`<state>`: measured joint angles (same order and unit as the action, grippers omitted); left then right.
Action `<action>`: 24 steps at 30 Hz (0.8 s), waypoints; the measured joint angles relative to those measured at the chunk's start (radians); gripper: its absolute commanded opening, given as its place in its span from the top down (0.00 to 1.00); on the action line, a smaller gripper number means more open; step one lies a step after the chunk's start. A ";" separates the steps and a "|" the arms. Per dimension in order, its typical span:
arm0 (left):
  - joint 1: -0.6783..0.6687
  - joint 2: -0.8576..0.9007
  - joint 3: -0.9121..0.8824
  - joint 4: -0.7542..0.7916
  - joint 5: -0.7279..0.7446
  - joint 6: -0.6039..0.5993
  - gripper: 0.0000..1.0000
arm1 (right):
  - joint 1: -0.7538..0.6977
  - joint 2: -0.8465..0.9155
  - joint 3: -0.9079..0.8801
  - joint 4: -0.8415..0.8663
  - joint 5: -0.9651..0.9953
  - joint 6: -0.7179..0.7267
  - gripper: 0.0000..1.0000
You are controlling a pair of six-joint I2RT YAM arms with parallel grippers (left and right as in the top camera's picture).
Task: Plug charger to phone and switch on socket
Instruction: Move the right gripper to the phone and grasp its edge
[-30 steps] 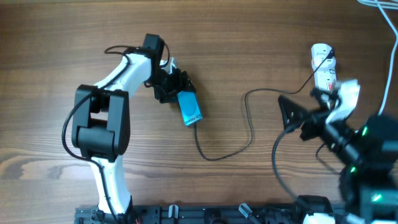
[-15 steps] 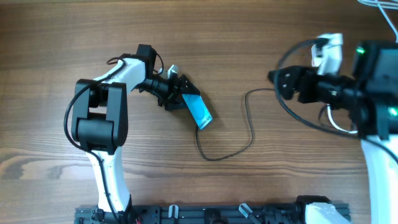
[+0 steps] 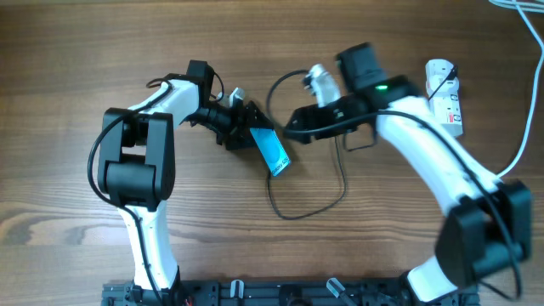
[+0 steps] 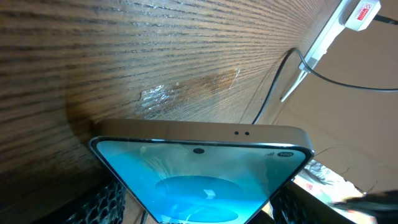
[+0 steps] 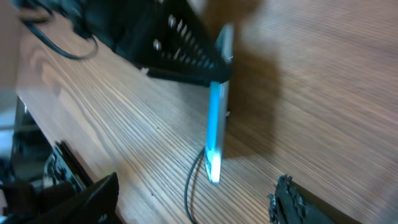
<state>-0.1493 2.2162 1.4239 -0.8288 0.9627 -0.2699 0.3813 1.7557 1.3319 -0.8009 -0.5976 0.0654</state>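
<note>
While left pincer (image 3: 248,127) pinches phone (image 3: 274,153) by edges, right pincer (image 5: 193,202) stands spread: phone likely rigid, slick; charger (image 3: 340,183) limp, take near connector.

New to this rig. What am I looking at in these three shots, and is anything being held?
Two robot arms at a wooden table, each ending in a two-finger gripper. One picture looks down from above; the other two come from cameras on the wrists. The left gripper is shut on a blue-screened phone, held up on edge. The right gripper hangs open beside it, holding nothing. A black cable loops to the phone's lower end; whether it is plugged in I cannot tell. A white power strip lies far right.
</note>
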 measured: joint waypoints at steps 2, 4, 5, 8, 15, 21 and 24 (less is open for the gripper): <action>0.000 0.000 0.000 0.000 0.000 0.000 0.27 | 0.037 0.053 0.000 0.014 0.001 0.000 0.21; 0.000 0.000 0.000 0.000 0.000 0.000 0.26 | 0.072 0.106 0.000 0.026 0.004 0.000 0.20; 0.000 0.000 0.000 0.000 0.000 0.000 0.26 | 0.076 0.110 0.000 0.028 0.004 0.000 0.21; 0.000 0.000 0.000 0.000 0.000 0.000 0.27 | 0.121 0.164 0.000 0.066 0.026 0.000 0.21; 0.000 0.000 0.000 0.000 0.000 0.000 0.26 | 0.152 0.205 -0.001 0.159 0.092 0.020 0.32; 0.000 0.000 0.000 0.000 0.000 0.000 0.25 | 0.153 0.218 -0.001 0.170 0.113 0.094 0.48; 0.000 0.000 0.000 0.000 0.000 0.000 0.25 | 0.157 0.223 -0.001 0.152 0.121 0.112 0.51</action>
<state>-0.1493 2.2162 1.4239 -0.8284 0.9623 -0.2695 0.5385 1.9789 1.3308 -0.6491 -0.4767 0.1776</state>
